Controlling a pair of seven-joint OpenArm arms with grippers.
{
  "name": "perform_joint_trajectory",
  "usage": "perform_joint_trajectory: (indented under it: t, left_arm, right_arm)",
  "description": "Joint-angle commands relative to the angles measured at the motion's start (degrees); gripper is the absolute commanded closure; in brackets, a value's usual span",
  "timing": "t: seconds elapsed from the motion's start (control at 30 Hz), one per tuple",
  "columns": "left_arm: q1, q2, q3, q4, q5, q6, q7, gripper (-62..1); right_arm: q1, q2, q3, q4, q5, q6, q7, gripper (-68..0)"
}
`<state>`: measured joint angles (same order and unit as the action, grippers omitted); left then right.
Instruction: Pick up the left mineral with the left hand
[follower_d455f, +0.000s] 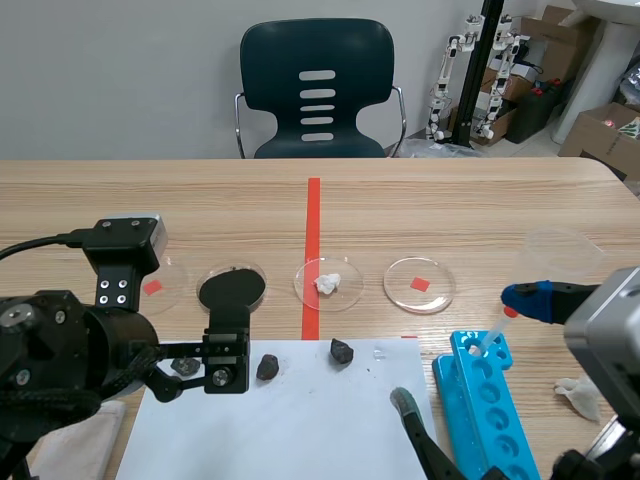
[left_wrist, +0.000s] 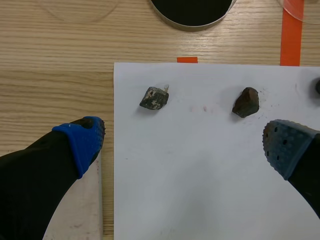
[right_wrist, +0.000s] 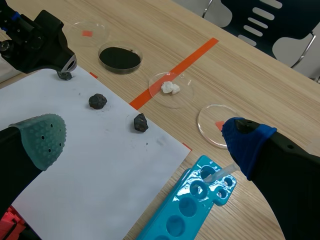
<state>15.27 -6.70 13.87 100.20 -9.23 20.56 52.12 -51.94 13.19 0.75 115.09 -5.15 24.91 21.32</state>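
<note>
Ahead of the wide-open, empty left fingers (left_wrist: 82, 140), on white paper (left_wrist: 200, 175): the left stone (left_wrist: 154, 98). Could clamp stone 2 (left_wrist: 246, 102) beside it instead, or knock the left stone away if lowered off-centre.

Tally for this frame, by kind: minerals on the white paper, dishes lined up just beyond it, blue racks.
Minerals: 3
Dishes: 4
Blue rack: 1
Total: 8
</note>
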Motion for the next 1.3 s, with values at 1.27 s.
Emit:
perform_joint_trajectory:
  t: [1.27]
  left_arm:
    - [-19.17,1.64,-1.55,-22.21,-0.09,2.01,10.99,-62.3]
  right_arm:
    - [0.39,0.61,0.55,0.48,0.61,0.02,0.85,-67.9]
